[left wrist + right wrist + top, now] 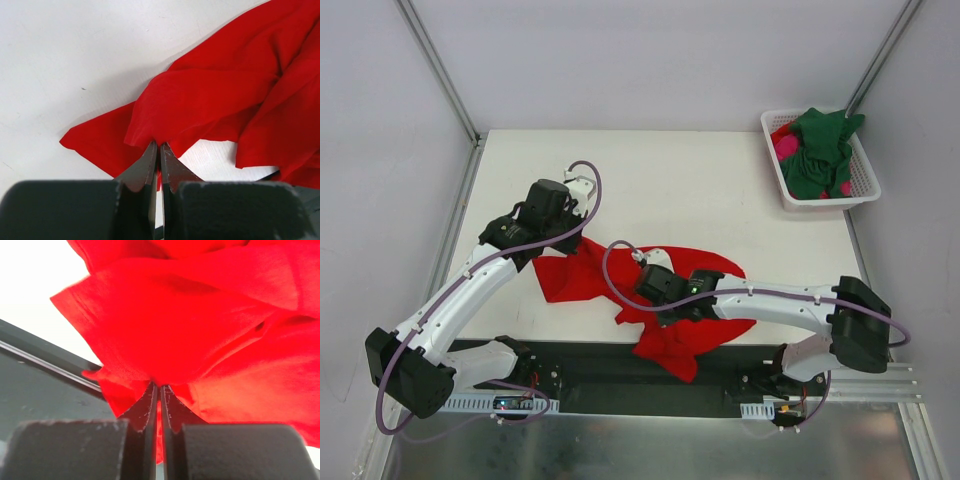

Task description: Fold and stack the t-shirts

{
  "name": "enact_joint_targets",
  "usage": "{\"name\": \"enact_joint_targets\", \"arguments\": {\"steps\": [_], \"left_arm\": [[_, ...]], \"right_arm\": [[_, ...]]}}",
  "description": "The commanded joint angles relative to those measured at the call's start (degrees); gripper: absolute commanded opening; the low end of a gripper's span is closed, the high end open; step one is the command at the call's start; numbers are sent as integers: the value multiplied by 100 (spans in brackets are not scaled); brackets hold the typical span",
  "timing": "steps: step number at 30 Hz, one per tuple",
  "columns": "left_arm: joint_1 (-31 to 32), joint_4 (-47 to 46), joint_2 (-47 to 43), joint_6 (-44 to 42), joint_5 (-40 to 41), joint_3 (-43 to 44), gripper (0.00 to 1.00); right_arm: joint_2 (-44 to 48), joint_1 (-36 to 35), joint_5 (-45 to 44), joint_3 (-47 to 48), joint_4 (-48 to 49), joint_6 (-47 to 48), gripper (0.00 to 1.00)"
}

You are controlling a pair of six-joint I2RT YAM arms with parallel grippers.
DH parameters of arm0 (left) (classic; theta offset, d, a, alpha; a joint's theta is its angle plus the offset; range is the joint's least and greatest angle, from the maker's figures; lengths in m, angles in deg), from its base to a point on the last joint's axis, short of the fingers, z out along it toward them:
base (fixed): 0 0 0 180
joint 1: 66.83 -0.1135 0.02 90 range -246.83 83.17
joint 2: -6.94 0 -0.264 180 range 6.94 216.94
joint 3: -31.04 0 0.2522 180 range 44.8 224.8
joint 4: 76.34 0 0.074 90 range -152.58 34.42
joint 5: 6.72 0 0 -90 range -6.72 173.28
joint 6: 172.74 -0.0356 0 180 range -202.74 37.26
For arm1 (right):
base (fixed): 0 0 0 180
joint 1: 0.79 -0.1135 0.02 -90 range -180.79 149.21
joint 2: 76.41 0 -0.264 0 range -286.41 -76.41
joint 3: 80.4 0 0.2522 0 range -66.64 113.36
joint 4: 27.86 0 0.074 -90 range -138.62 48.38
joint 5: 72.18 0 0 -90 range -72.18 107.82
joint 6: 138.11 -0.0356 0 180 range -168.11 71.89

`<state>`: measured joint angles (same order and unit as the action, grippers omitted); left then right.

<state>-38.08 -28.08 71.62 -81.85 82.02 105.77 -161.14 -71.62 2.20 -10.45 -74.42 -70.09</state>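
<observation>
A bright red t-shirt [570, 280] lies crumpled at the table's near edge, one part hanging over the black base rail. My left gripper [570, 243] is shut on the shirt's left edge; in the left wrist view the gripper [159, 145] pinches a fold of red t-shirt [215, 95] well above the table. My right gripper [642, 305] is shut on the shirt's middle; in the right wrist view the gripper [159, 386] has red t-shirt [200, 330] between its jaws, bunched and lifted. A dark green t-shirt [820, 150] and a magenta-pink one [785, 147] lie heaped in the basket.
The white slotted basket [865, 185] stands at the table's far right corner. The black base rail [600, 370] runs along the near edge under the hanging cloth. Grey walls with metal posts enclose the table on three sides.
</observation>
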Motion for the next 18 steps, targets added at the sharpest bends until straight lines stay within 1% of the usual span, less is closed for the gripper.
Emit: {"name": "enact_joint_targets", "arguments": {"steps": [1, 3, 4, 6, 9, 15, 17, 18], "left_arm": [[-80, -128, -132, -36, -76, -50, 0], [-80, -137, -123, -36, -77, -50, 0], [-72, -137, -123, -36, -76, -41, 0], [-72, -119, -114, -36, -77, -41, 0], [-80, -119, -123, -36, -77, -33, 0], [-72, -128, -114, -36, -76, -41, 0], [-80, -128, -114, -36, -76, -41, 0], [-72, -128, -140, -36, -76, -41, 0]], "right_arm": [[413, -54, -337, 402, -403, 71, 1], [413, -54, -381, 402, -447, 88, 2], [387, -54, -381, 402, -456, 88, 6], [334, -45, -381, 376, -456, 80, 16], [281, -45, -319, 323, -368, 53, 22], [255, -54, -293, 314, -324, 36, 24], [246, -54, -302, 314, -324, 36, 24], [246, -54, -302, 306, -324, 53, 22]]}}
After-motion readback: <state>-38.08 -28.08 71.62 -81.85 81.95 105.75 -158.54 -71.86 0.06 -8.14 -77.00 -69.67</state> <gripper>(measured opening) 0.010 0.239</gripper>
